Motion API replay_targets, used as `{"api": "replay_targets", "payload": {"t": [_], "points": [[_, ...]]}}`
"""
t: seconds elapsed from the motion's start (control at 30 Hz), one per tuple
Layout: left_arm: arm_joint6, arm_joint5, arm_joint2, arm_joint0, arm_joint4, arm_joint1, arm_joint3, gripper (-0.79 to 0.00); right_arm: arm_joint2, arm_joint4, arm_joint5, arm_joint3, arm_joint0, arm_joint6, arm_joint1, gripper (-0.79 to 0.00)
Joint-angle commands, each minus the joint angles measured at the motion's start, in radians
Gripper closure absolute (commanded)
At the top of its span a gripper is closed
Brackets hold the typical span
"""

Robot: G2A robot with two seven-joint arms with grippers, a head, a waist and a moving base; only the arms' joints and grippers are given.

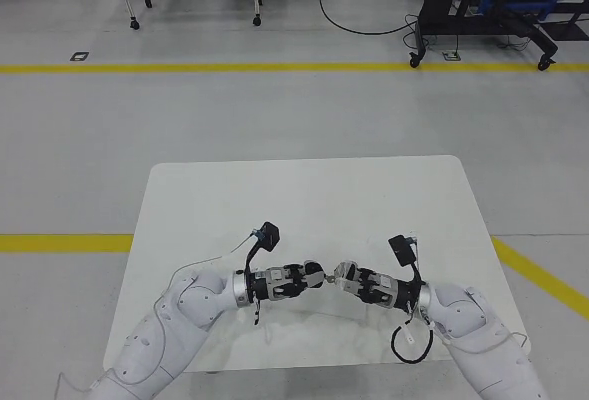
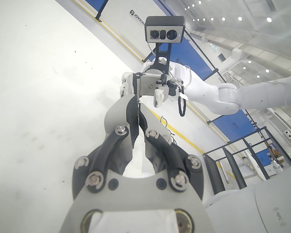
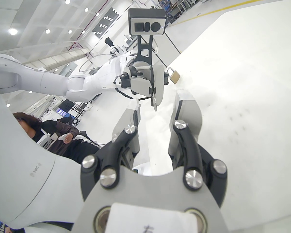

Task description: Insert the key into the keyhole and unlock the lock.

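top view: the two arms are meeting over the lower middle of the white table, coming in from the lower left and lower right corners. the left gripper and the right gripper are pointing at each other, tips just apart. from up here i cannot tell how wide either one is standing.

left wrist view: the left gripper is rising from the bottom centre of the frame with its two fingers pressed together at the tips, the dark pads meeting with no gap. whatever they are pinching is too thin to make out from this side. the right gripper is facing it just above, in the middle of the frame, near but not touching.

right wrist view: the right gripper is standing in the lower centre with its fingers spread wide apart, nothing between them and nothing touching the pads. straight ahead, in the centre, the left gripper is clamping the key, a thin silver piece sticking out of its closed tips toward the spread fingers, in the air above the table. the lock, a small brass-coloured padlock, is showing just right of the left gripper, near the table's edge, its shackle end pointing to the upper left. whether it is touching that gripper i cannot tell.
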Motion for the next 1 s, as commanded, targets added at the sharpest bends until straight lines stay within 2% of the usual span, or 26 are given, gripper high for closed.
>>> {"api": "replay_targets", "payload": {"t": [0.0,0.3,0.43,0.57,0.87,0.9,0.93,0.97], "points": [[-0.002,0.001,0.001,0.004,-0.007,0.0,-0.003,0.0,-0.003,0.013,0.0,-0.004,-0.001,0.012,0.003,-0.231],[0.012,-0.009,0.0,0.007,-0.003,0.001,-0.003,0.0,-0.03,0.059,0.0,0.002,0.01,0.037,0.008,-0.037],[0.029,-0.028,0.001,0.01,0.001,0.0,0.003,0.0,-0.044,0.08,0.0,0.012,0.019,0.047,0.008,-0.135],[0.037,-0.039,0.003,0.01,0.005,0.0,0.009,0.0,-0.055,0.092,0.0,0.017,0.028,0.052,0.009,-0.163],[0.063,-0.051,0.006,0.016,0.007,-0.002,0.016,0.0,-0.079,0.102,0.01,0.008,0.038,0.058,0.01,-0.108],[0.068,-0.053,0.006,0.017,0.008,-0.002,0.017,0.0,-0.082,0.101,0.012,0.008,0.039,0.058,0.01,-0.086],[0.072,-0.057,0.007,0.017,0.008,-0.003,0.016,0.0,-0.084,0.1,0.013,0.009,0.041,0.057,0.01,0.0],[0.077,-0.061,0.006,0.017,0.011,-0.003,0.018,0.0,-0.086,0.1,0.013,0.009,0.042,0.055,0.01,0.0]]}}
